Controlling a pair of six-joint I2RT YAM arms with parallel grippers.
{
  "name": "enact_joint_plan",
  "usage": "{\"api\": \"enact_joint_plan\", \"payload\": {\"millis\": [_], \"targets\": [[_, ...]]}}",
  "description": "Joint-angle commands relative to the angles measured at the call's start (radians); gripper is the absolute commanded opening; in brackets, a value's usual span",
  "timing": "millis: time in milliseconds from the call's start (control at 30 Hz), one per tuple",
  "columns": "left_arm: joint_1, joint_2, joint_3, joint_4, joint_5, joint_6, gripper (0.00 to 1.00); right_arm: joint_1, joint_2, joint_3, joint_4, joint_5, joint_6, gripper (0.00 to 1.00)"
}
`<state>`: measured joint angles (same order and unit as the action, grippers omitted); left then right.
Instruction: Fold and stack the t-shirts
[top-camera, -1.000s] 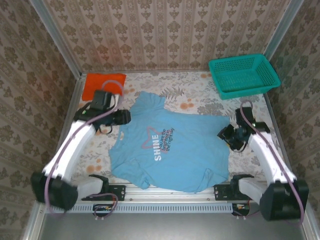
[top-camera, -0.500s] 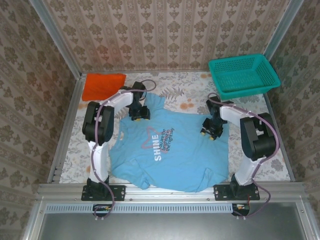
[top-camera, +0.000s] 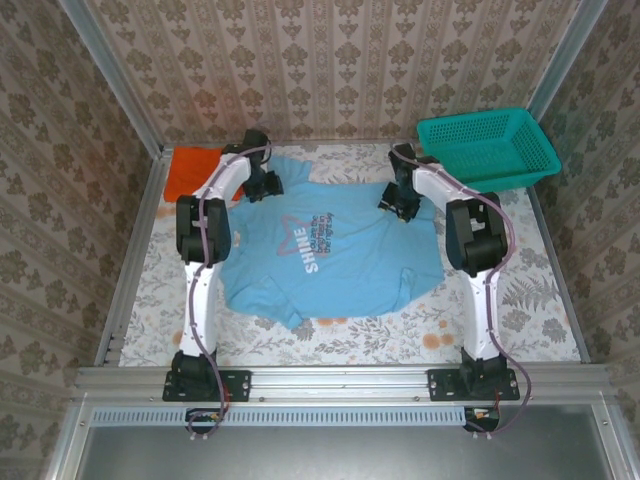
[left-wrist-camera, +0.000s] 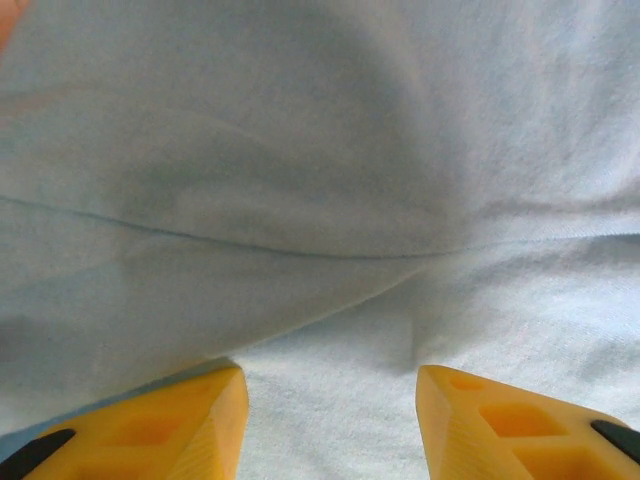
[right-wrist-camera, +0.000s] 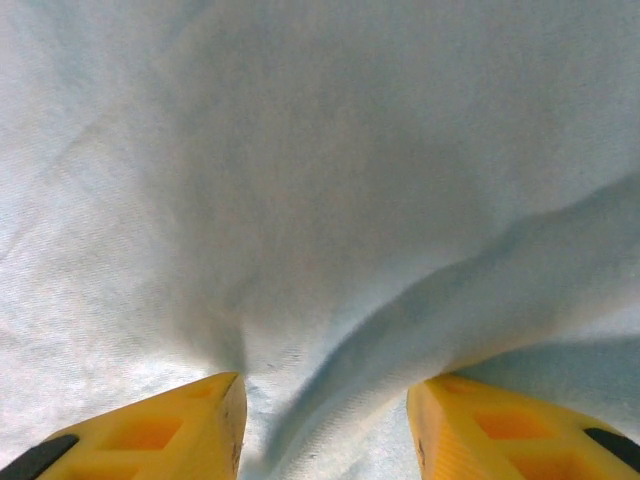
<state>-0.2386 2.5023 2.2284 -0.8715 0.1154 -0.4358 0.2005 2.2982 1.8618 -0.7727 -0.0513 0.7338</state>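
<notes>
Blue cloth spreads flat across the middle of the table (top-camera: 500, 310). That is the light blue t-shirt (top-camera: 340, 265), and both of your claws sit on its far edge. From above, the left gripper (top-camera: 266, 186) is at the far left corner of the shirt, just beside the orange t-shirt (top-camera: 188, 172). The right gripper (top-camera: 395, 200) is at the far right corner, near the teal basket (top-camera: 500, 178).

In your left wrist view, the left gripper (left-wrist-camera: 330, 380) has its yellow fingers (left-wrist-camera: 170, 425) standing apart, and the blue shirt (left-wrist-camera: 320, 180) runs unbroken across the gap with one thin seam line above. In your right wrist view, the right gripper (right-wrist-camera: 325, 385) is likewise parted, and a soft ridge of the shirt (right-wrist-camera: 300, 150) rises from between its fingers (right-wrist-camera: 510, 425). Neither claw is closed on the cloth.

The shirt lies print up, with a star outline and the white word SHINE slanting across the chest. Its far edge is pulled fairly straight between the two claws. The near hem is rumpled, with a dark fold near the right. The orange shirt is a small folded patch in the far left corner, and the blue sleeve reaches its edge.

Compared with half a second ago, the whole blue shirt has slid away from the arm bases. Bare table now shows between its near hem and the rail, and both claws have gone farther out with it.
</notes>
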Motion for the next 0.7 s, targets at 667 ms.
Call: {"api": "enact_joint_plan", "payload": {"millis": [667], "targets": [[-0.085,-0.685,-0.617,-0.076,-0.048,-0.302,0.56,-0.084,-0.415,-0.211,-0.073,-0.076,-0.125,0.62]]}}
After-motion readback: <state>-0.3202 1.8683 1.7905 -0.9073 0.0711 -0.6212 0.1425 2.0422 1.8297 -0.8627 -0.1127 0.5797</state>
